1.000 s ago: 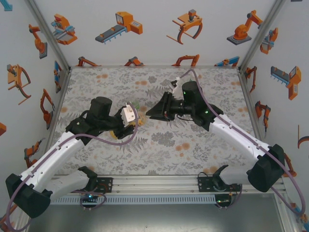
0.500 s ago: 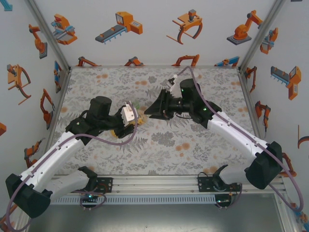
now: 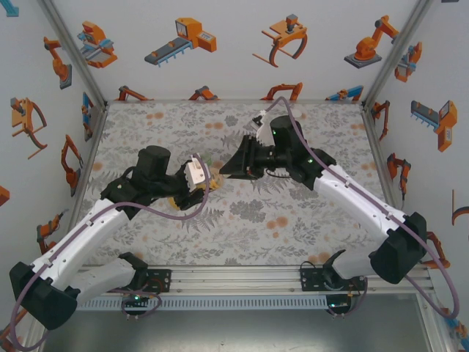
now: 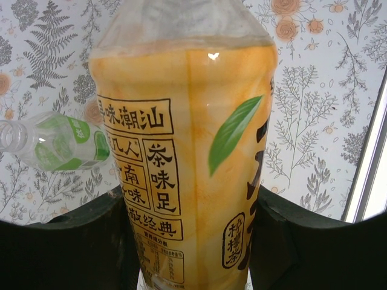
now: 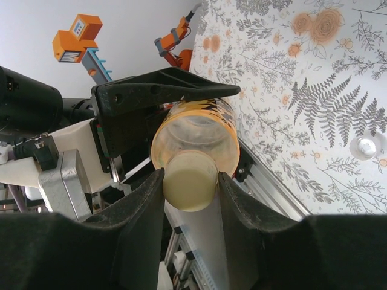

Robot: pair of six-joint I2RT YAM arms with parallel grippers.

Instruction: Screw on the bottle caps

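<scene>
Left wrist cam, closest first: the left jaws are clamped on a yellow plastic bottle [image 4: 181, 151] with a yellow label, black characters and a green leaf. One black finger [image 4: 66, 248] presses on each side of its body. Past it, at 9 o'clock, a clear plastic bottle [image 4: 54, 142] with a white-green label stands upright on the floral-print counter [image 4: 314, 121], apart from the yellow one.

Right wrist cam: the right jaws are pinched in on a pale yellowish round plastic screw cap [image 5: 190, 181] sitting on the yellow bottle's mouth, and both fingers look to be touching it. Behind that comes the bottle's shoulder, then the left jaws around it. Way out at 3 o'clock on the counter there's a small whitish round thing [image 5: 366, 147]. It could be a loose cap, can't tell.

From the top cam, the left arm [image 3: 95, 227] and right arm [image 3: 352, 198] meet tip to tip just off the counter's middle, toward 10 o'clock.
</scene>
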